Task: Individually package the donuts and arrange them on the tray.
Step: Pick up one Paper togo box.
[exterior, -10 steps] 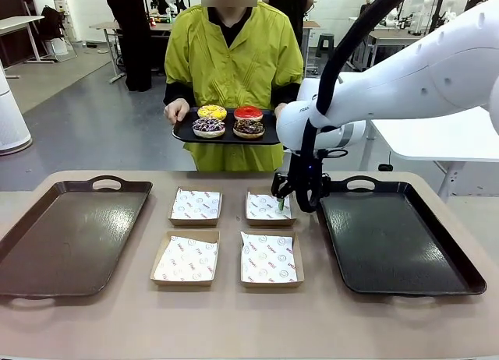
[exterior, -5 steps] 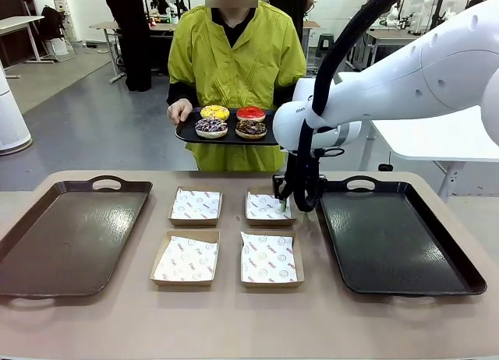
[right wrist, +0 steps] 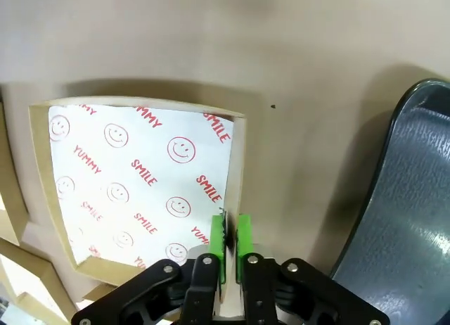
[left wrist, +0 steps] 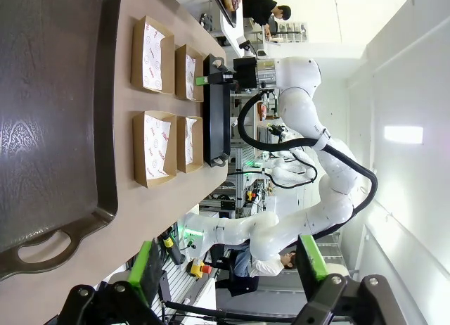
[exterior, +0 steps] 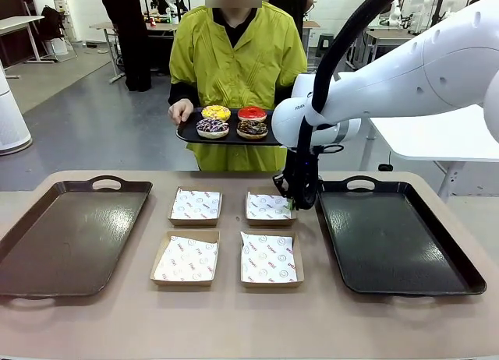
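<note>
The right gripper [exterior: 290,205] was down at the far-right box [exterior: 267,207], pads clamped together on its right wall, the side next to the right tray [exterior: 398,243]. In the right wrist view the gripper [right wrist: 230,231] pinched that thin cardboard wall. The box's [right wrist: 239,156] paper liner was printed with red smileys, "YUMMY" and "SMILE". The right tray's [right wrist: 411,198] rim was just beside the box.

The left gripper [left wrist: 226,265] had its fingers wide apart with nothing between them. Its camera looked along the surface [left wrist: 126,191] past the left tray [left wrist: 49,128].

All four donuts sat on a small tray [exterior: 187,133] held by the person at the far side, off the surface [exterior: 234,321]:
- The yellow donut [exterior: 216,112] and red donut [exterior: 252,113] were on the person's side.
- The purple-sprinkled donut [exterior: 212,127] and chocolate donut [exterior: 252,128] were on the robot's side.

The person's hand [exterior: 179,111] gripped the small tray's picture-left edge.

The other three boxes, far-left [exterior: 195,206], near-left [exterior: 185,259] and near-right [exterior: 269,259], made a two-by-two block with the clamped one. The block lay between the left tray [exterior: 70,235] and the right tray. Each box had the same liner.
</note>
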`<action>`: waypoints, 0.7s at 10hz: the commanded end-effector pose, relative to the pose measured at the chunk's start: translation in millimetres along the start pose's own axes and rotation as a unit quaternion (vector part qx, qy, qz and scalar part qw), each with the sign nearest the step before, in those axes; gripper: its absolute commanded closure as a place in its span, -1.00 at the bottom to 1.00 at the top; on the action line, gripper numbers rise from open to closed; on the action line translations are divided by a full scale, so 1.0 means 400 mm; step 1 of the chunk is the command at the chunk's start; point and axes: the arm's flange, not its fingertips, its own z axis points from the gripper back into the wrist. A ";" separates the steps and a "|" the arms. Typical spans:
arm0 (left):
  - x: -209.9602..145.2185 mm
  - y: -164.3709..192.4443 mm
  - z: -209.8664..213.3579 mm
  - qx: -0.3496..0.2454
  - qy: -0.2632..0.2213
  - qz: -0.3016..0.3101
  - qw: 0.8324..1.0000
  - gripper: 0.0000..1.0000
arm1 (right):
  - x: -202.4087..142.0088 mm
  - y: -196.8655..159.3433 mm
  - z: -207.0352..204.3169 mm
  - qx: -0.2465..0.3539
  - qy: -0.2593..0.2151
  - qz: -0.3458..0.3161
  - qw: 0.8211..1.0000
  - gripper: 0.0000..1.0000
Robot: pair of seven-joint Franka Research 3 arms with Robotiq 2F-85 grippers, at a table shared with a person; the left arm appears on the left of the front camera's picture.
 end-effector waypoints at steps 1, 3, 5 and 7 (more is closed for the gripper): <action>-0.001 -0.003 0.006 -0.009 -0.003 -0.002 1.000 -1.00 | 0.006 0.002 0.002 -0.023 -0.015 -0.009 1.000 1.00; -0.001 -0.003 0.006 -0.009 -0.003 -0.002 1.000 -1.00 | 0.006 -0.002 0.005 -0.023 -0.021 -0.014 0.999 1.00; -0.001 -0.003 0.006 -0.009 -0.003 -0.002 1.000 -1.00 | -0.005 0.010 0.038 -0.011 -0.016 -0.036 0.999 1.00; -0.001 -0.003 0.006 -0.009 -0.003 -0.002 1.000 -1.00 | -0.030 0.048 0.150 -0.011 -0.030 -0.039 0.999 1.00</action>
